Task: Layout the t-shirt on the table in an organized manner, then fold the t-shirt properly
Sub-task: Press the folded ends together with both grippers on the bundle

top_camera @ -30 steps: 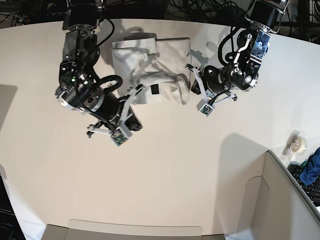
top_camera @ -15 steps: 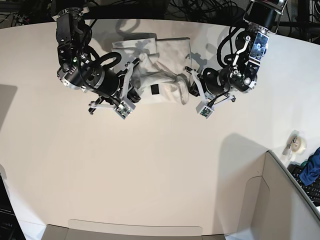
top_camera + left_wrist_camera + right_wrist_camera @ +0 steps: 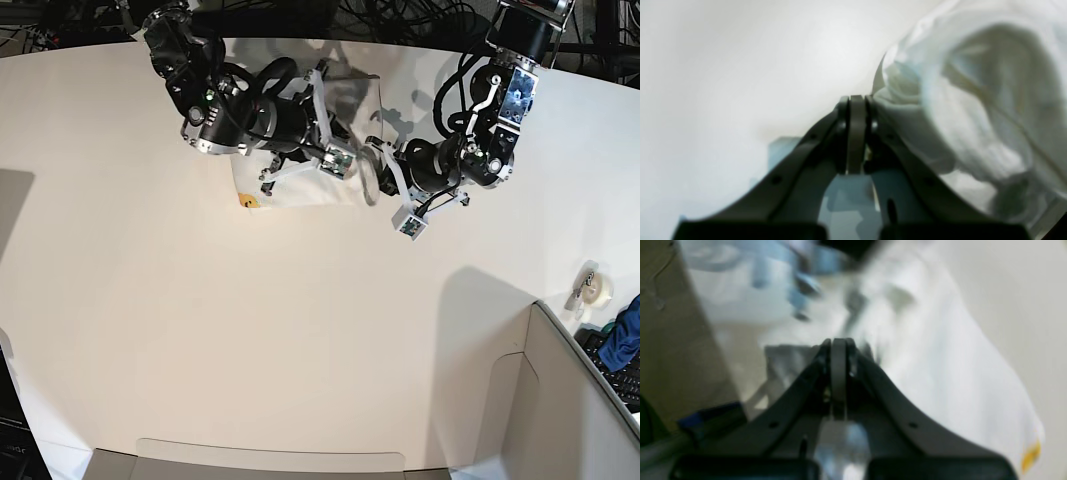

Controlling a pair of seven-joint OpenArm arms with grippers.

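Fold step in hand, judged from the lie of things: the white short-sleeved cotton t-shirt [image 3: 300, 190] sits at the upper middle of the base view on the smooth off-white matte desk [image 3: 300, 340], bunched under both arms, not flat. A small yellow emblem [image 3: 249, 201] shows at its lower left corner in the base view.

Right end effector [image 3: 839, 343]: jaws pressed together in the right wrist view, white cloth just beside and beyond the tips; whether any fabric is pinched I cannot tell, blur too heavy. In the base view this arm covers the upper left part of the shirt.

Left end effector [image 3: 857, 100]: jaws closed, a rolled white fold of the shirt touching the right side of the tips in the left wrist view; looks like a thin edge may be caught, not certain. In the base view it sits at the shirt's right edge.

Layout looks incomplete or mid-fold; the cloth is lumpy at the right edge.

Next move calls for, as a guess: carry the held edge across evenly, keep both ends level, lay it down without dragging the bottom layer, then release and smooth the roll at the right edge.
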